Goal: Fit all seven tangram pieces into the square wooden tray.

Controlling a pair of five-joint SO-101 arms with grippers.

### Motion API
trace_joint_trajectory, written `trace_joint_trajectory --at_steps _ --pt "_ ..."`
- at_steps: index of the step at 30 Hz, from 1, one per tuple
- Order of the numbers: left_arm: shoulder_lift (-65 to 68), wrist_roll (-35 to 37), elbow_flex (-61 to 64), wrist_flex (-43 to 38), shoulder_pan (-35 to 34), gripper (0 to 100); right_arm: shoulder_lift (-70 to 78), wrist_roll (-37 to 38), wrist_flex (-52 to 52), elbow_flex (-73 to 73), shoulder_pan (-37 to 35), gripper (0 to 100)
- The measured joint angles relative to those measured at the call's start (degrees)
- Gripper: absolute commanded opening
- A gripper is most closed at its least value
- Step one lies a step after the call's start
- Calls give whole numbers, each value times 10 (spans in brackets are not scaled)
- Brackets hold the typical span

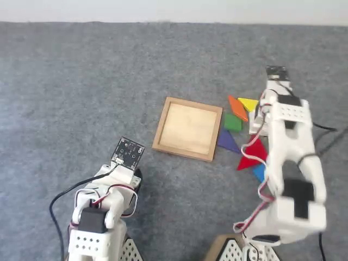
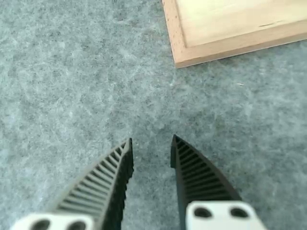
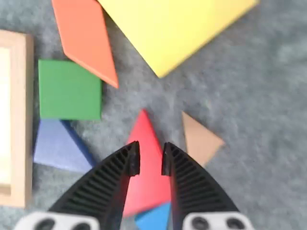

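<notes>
Left gripper, right gripper slightly parted

grey felt-like covering over the whole tabletop, pale wall strip along its far edge

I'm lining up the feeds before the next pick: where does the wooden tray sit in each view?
High view: wooden tray near the picture's middle.
Left wrist view: one tray corner, ahead of the left gripper.
Right wrist view: a rim strip beside the green square.
Shared landmark: the green square flanks the tray in the high view too.
</notes>
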Motion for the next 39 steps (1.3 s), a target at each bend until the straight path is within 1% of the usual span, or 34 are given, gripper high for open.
trace_joint_trajectory --at_steps 3,5,8,10,13,16,20,24,27,29,32,34,36,39 --pt "0 0 0 0 -1 123 -73 -5 0 65 -4 270" --pt "0 0 0 0 0 123 -100 -20 0 115 -9 310" --pt "0 0 0 0 -1 123 -113 -35 -11 179 -38 314" --pt "0 0 0 0 -1 123 -114 -44 -33 200 -43 314" --pt "0 0 0 0 -1 123 -113 -80 -58 201 -44 314" --pt "0 0 0 0 -1 123 -77 -101 -81 201 -48 314" --pt "0 0 0 0 0 123 -10 -105 -83 163 -56 314" --pt "0 0 0 0 0 123 48 -105 -36 101 -67 314" --pt "0 0 0 0 0 123 69 -105 -22 77 -69 312" --pt "0 0 0 0 0 123 69 -106 -21 72 -69 269" --pt "0 0 0 0 -1 123 70 -106 -18 67 -69 135" --pt "0 0 0 0 -1 123 70 -106 -18 57 -68 68" --pt "0 0 0 0 -1 123 70 -107 -18 43 -68 44" --pt "0 0 0 0 -1 123 74 -107 -18 36 -68 42"
